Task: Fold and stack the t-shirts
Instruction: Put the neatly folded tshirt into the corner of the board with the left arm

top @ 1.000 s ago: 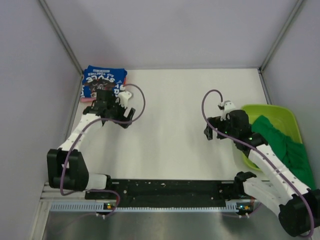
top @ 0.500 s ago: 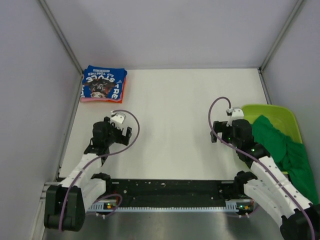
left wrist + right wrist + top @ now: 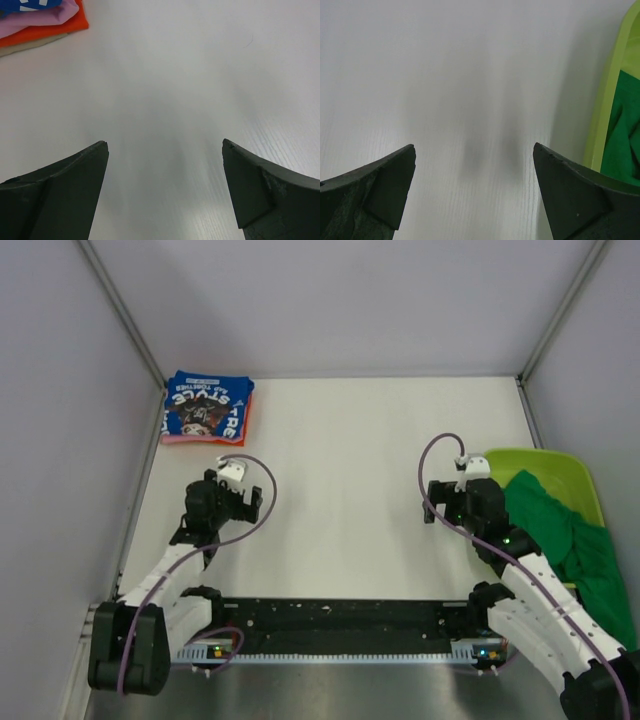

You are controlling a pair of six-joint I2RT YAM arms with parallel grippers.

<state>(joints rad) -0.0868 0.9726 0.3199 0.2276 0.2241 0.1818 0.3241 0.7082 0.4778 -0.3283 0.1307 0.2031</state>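
Evidently, step in hand: between shirts, judging by a folded pile already made and 1 shirt not yet picked up.
Folded pile: at the far-left corner of the table [image 3: 350, 440], with the royal blue t-shirt [image 3: 207, 407] on top, print and white lettering up, and the pink t-shirt [image 3: 45, 17] under it. The left wrist view also shows an orange layer [image 3: 50, 32] lower down.
Green t-shirt [image 3: 560, 535]: unfolded and bunched in the lime-green tub [image 3: 535, 456] at the right edge, with part of it spilling over the tub's near rim.
Left gripper [image 3: 165, 145]: released, fingers wide apart with only bare table between them. It sits on the near side of the pile, apart from it.
Right gripper [image 3: 474, 147]: released, nothing between its fingers, aimed at bare table just left of the tub wall.
Next move, as a judgement: the right arm would need to swing right over the tub rim, pinch a raised fold of the green cloth and lift it clear onto the table for spreading.
Risk: the loose cloth may snag on the rim or tug the tub.
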